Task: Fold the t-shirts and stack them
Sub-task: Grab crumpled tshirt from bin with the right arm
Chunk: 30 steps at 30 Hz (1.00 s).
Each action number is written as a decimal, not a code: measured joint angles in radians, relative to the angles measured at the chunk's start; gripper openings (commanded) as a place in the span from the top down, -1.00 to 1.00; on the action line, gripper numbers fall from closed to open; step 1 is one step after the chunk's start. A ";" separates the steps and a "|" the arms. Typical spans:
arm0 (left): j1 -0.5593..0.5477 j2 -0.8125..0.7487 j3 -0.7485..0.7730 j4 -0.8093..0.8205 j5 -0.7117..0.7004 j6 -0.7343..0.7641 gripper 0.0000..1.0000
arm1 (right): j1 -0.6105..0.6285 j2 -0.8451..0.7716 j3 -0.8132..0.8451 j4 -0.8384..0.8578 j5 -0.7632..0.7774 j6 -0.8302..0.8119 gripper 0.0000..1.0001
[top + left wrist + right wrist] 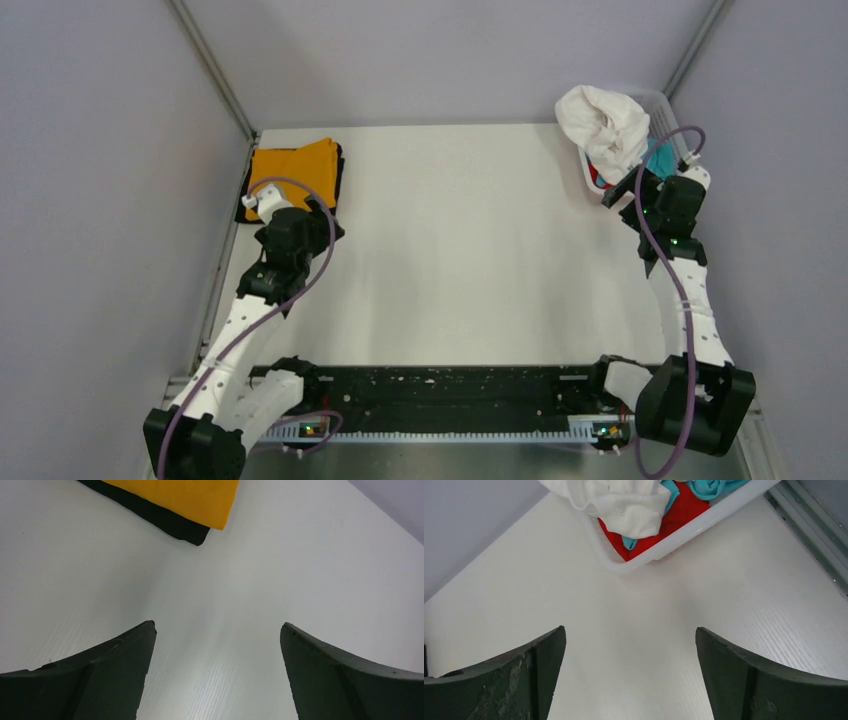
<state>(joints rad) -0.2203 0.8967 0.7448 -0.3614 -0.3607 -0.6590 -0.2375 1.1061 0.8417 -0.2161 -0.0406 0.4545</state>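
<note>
A folded orange tee (293,172) lies on a folded black tee (243,206) at the far left corner. Both show at the top of the left wrist view, orange tee (185,495) over black tee (165,522). My left gripper (300,222) (217,626) is open and empty over bare table just in front of that stack. A crumpled white tee (603,122) (624,500) spills over the basket, with a red tee (679,515) and a teal tee (709,486) under it. My right gripper (632,192) (630,630) is open and empty, just short of the basket.
The white plastic basket (668,104) (704,522) stands at the far right corner against the wall. Grey walls close in the table on the left, back and right. A metal rail (819,535) runs along the right edge.
</note>
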 measured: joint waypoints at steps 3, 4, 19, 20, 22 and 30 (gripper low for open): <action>0.000 0.000 0.001 0.002 0.001 0.012 -0.97 | 0.000 -0.026 -0.005 0.042 -0.004 -0.002 -0.97; 0.000 0.000 0.001 0.002 0.001 0.016 -0.97 | 0.000 -0.025 -0.004 0.058 -0.010 -0.003 -0.97; 0.003 0.114 0.040 0.016 -0.060 0.114 -0.97 | 0.000 0.603 0.568 0.094 0.018 -0.100 -0.93; 0.003 0.114 0.040 0.014 -0.060 0.116 -0.97 | 0.000 0.658 0.629 0.082 0.019 -0.107 -0.93; 0.004 0.106 0.039 0.018 -0.062 0.119 -0.97 | 0.000 0.777 0.762 0.046 0.016 -0.116 -0.89; 0.012 0.090 0.038 0.024 -0.074 0.113 -0.98 | 0.003 1.085 1.056 -0.104 0.018 -0.152 0.88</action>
<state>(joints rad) -0.2081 0.9867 0.7830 -0.3378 -0.4351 -0.5457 -0.2348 2.1910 1.8980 -0.3202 -0.0231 0.3027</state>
